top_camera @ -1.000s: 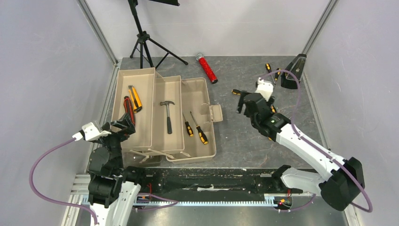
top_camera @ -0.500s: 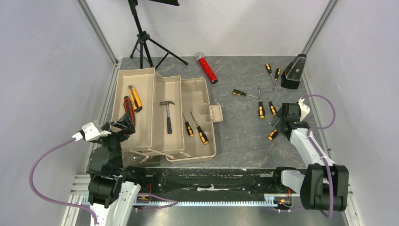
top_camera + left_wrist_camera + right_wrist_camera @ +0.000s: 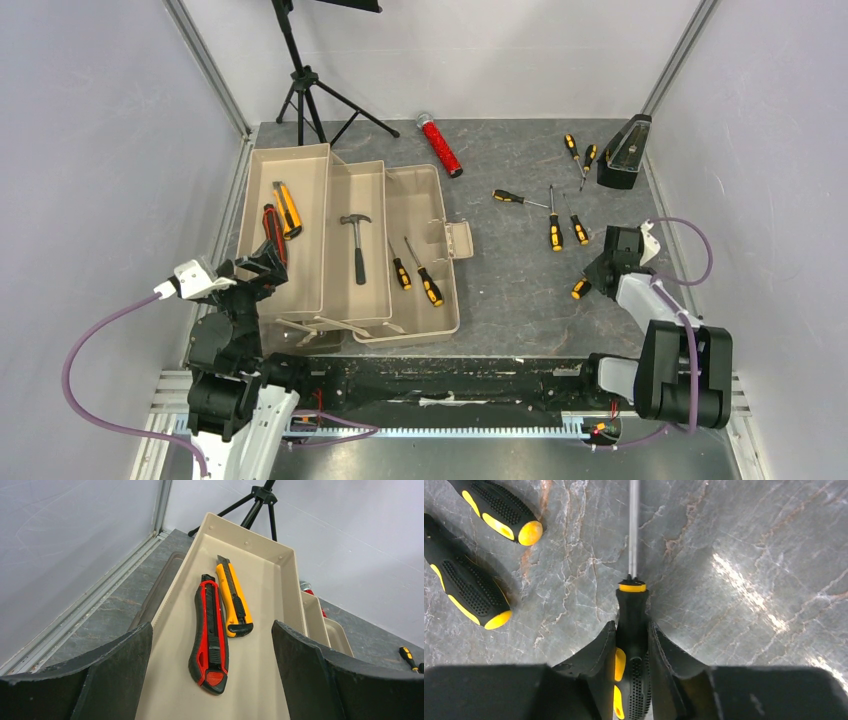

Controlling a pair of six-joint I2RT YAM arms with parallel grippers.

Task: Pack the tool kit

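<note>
The tan tool kit (image 3: 440, 215) lies open at the left of the table. Its left tray (image 3: 260, 575) holds an orange utility knife (image 3: 232, 597) and a red utility knife (image 3: 210, 630). A small hammer (image 3: 357, 245) lies in the middle tray, and two screwdrivers (image 3: 415, 273) lie in the right compartment. My left gripper (image 3: 212, 635) hovers open over the near end of the left tray. My right gripper (image 3: 631, 630) is down on the table at the right edge, shut on the handle of a black-orange screwdriver (image 3: 631, 605). That screwdriver's butt (image 3: 579, 289) pokes out beside the right gripper (image 3: 603, 268).
Several loose screwdrivers lie on the grey table, among them one (image 3: 510, 197) at the centre and two (image 3: 565, 228) just beyond my right gripper. A black metronome (image 3: 622, 150), a red glittery cylinder (image 3: 440, 145) and a tripod (image 3: 310, 95) stand at the back.
My right arm swung from the table's middle to the right edge, dropped to the surface and closed its jaws on a screwdriver handle. The left arm stayed still.
</note>
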